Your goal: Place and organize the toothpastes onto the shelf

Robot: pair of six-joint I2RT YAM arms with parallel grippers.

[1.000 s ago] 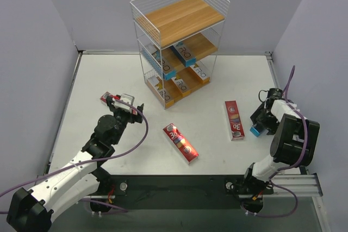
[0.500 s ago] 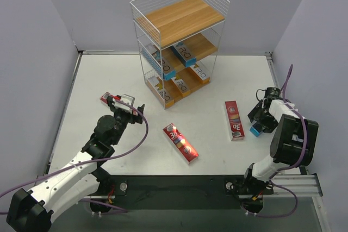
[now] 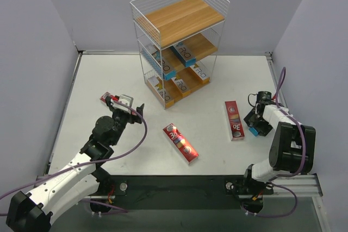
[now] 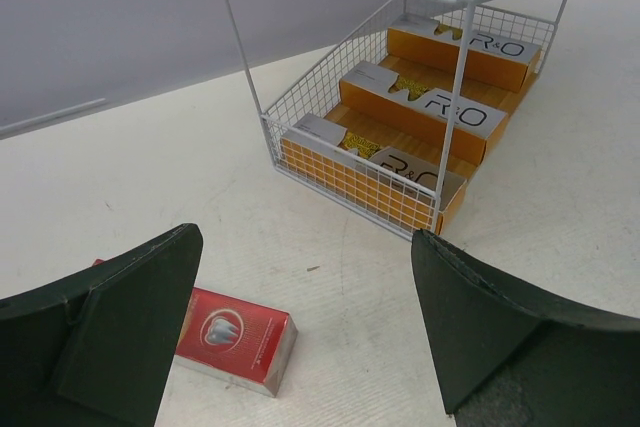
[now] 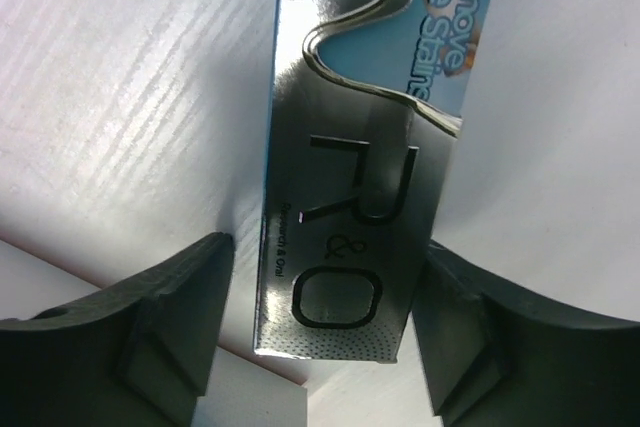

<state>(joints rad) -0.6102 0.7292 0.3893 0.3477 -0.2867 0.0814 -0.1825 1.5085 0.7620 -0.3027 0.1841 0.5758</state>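
White tabletop (image 3: 98, 74) is bearing two loose red cartons (image 3: 180, 143) at centre. Right gripper (image 3: 255, 123) is straddling a blue-and-silver carton (image 5: 350, 197) (squeezing or not, I cannot tell). Left gripper (image 3: 128, 103) is hovering wide open above a third red carton (image 4: 235, 335). Behind, the shelf (image 3: 179, 17) is holding orange cartons (image 4: 420, 107) low, teal ones (image 3: 164, 64) on the middle tier.

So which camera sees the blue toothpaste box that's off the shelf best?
The right wrist camera. There the blue box fills the picture between the fingers, letters readable. The top camera shows only a small blue end by the right gripper. The left wrist camera misses it.
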